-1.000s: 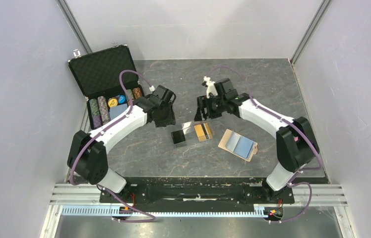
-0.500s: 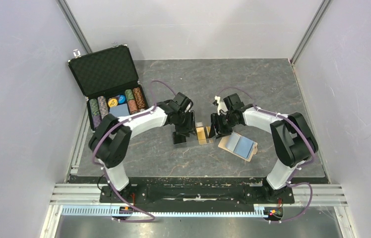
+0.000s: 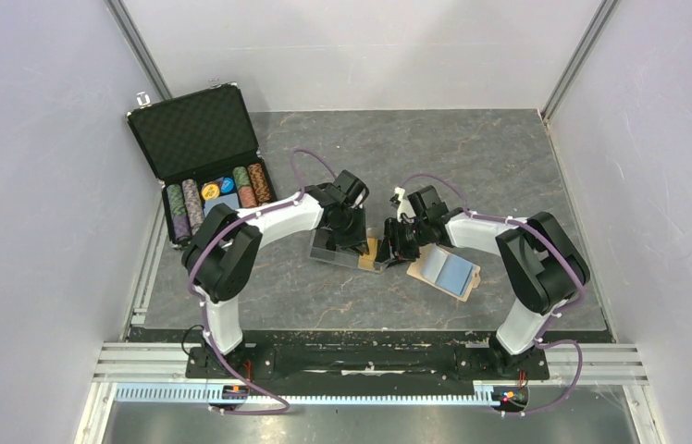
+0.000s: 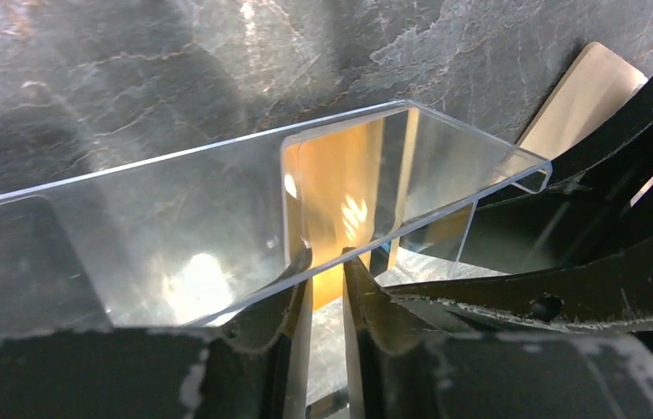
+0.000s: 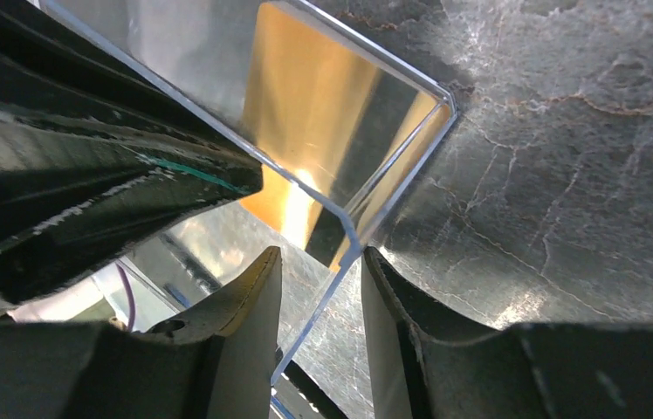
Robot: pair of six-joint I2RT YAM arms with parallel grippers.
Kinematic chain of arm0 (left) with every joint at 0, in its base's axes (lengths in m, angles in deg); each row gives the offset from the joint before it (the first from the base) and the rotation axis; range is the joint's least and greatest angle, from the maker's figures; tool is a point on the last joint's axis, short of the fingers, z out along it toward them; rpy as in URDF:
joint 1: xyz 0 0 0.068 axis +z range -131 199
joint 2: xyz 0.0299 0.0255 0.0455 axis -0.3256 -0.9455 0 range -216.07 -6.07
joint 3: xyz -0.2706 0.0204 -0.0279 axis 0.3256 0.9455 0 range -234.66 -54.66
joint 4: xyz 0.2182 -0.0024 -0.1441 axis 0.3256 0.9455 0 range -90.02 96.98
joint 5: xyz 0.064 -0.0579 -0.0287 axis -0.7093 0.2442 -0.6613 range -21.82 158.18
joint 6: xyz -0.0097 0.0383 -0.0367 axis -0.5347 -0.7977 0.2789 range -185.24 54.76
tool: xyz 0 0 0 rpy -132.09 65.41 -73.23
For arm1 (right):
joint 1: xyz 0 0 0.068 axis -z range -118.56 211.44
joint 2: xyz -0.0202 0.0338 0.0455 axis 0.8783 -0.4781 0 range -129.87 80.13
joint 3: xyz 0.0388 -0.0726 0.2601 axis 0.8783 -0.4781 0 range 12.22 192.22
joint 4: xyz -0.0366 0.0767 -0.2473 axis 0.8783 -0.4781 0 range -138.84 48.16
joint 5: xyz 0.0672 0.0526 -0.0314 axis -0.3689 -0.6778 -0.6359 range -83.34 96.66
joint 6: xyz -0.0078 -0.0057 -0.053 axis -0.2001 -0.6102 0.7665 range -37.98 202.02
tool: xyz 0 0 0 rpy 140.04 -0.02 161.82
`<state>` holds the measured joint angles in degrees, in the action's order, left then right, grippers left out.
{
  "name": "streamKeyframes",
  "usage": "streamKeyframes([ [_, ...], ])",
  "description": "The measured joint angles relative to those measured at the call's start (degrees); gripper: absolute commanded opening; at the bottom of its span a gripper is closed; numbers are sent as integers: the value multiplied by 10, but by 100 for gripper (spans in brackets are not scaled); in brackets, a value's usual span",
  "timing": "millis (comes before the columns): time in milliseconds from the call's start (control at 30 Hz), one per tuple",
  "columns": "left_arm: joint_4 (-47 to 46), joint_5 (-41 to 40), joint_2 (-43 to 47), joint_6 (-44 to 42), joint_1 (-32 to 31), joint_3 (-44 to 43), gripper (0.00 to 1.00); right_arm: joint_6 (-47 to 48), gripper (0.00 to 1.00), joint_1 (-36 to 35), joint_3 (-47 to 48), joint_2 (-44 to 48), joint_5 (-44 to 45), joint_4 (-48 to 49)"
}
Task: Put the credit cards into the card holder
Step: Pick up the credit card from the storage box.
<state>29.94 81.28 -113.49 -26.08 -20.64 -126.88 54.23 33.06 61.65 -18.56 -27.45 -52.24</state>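
Observation:
The gold-orange card [image 3: 370, 252] stands in a clear plastic sleeve [image 3: 328, 248] at mid-table, and it also shows in the left wrist view [image 4: 340, 175] and the right wrist view [image 5: 314, 113]. The black card is partly hidden. The tan wallet [image 3: 444, 270] lies open, blue lining up, just right of the sleeve. My left gripper [image 3: 350, 245] is on the sleeve, its jaws [image 4: 326, 262] closed to a narrow slit at the sleeve's near edge [image 4: 175, 288]. My right gripper [image 3: 389, 252] is open, its jaws [image 5: 319, 262] straddling the sleeve's end edge [image 5: 310, 314].
An open black foam-lined case [image 3: 196, 139] holding rows of poker chips [image 3: 222, 194] stands at the back left. Grey walls close in the table on the left, right and back. The two grippers are almost touching over the sleeve.
Both grippers came down and inward from behind the cards to the clear sleeve. The left one slid right past the black card's spot, and the black card is now partly covered.

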Motion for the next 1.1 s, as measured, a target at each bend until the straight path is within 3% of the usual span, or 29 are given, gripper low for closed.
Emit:
streamKeyframes([
  [100,6,5,-11,0,-4,-8,12,-12,29,0,-3,0,0,5],
  [300,12,4,-11,0,-7,-13,9,-23,31,0,-3,0,-1,11],
  [467,30,-17,-6,-2,-16,-18,26,-23,46,-2,-3,0,-2,13],
  [667,68,-84,17,-4,-21,-16,26,-25,61,-9,-3,10,-23,22],
  [1100,88,-116,13,-5,-21,11,27,-68,61,-10,-35,24,-50,89],
])
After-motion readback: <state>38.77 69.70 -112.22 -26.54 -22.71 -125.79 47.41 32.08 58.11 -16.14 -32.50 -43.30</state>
